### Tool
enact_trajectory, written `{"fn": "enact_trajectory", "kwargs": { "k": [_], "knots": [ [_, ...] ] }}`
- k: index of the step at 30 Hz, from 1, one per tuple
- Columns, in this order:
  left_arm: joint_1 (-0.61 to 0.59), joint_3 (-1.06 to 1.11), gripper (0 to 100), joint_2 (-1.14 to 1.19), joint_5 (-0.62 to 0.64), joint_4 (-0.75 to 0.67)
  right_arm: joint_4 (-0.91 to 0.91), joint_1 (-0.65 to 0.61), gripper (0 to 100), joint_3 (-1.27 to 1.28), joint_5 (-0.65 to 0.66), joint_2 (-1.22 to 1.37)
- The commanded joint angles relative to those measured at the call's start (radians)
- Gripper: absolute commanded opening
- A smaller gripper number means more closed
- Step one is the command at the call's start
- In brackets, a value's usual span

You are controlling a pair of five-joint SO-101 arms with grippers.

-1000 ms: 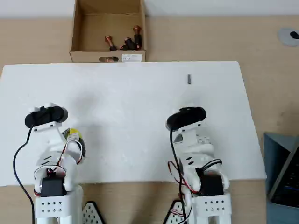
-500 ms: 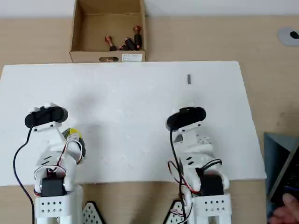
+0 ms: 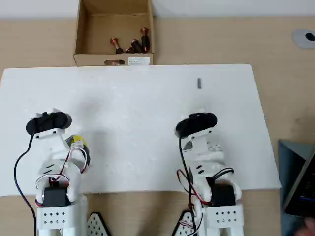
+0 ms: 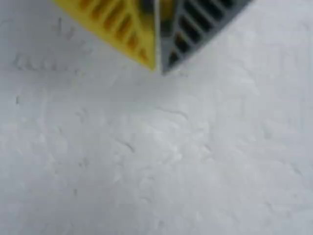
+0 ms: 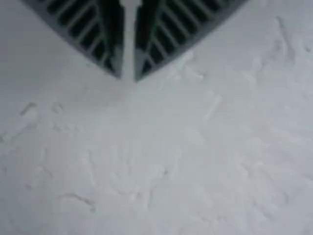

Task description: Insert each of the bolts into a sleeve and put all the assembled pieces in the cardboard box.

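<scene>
Cardboard box point(image 3: 81, 39) sat at far side, left of centre, just off the white foam mat point(image 3: 138, 123). Copper-and-black assembled pieces point(image 3: 135, 45) lay inside, toward its right & near walls. White label point(image 3: 138, 60) on box's near outer wall, print too small to read. Small dark piece point(image 3: 199, 83) lay alone on mat, far right. L gripper point(image 4: 157, 66): yellow & grey fingers pressed together over mat, holding nothing. R gripper point(image 5: 127, 73): grey fingers together bar a thin slit, also holding nothing.

Wooden table point(image 3: 39, 44) under white mat point(image 3: 133, 113) (cardboard box point(image 3: 93, 60) beyond)
</scene>
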Motion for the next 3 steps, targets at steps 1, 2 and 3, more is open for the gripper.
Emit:
{"fn": "enact_trajectory", "kwargs": {
  "k": [1, 2, 3],
  "knots": [
    [0.002, 0.005, 0, -0.007, -0.002, -0.017, 0.006, 0.005, 1.0, 0.001, -0.009, -0.111],
    [0.002, 0.005, 0, -0.007, -0.002, -0.017, 0.006, 0.005, 1.0, 0.001, -0.009, -0.111],
    [0.002, 0.005, 0, -0.007, -0.002, -0.017, 0.006, 0.005, 1.0, 0.001, -0.009, -0.111]
  ]
}}
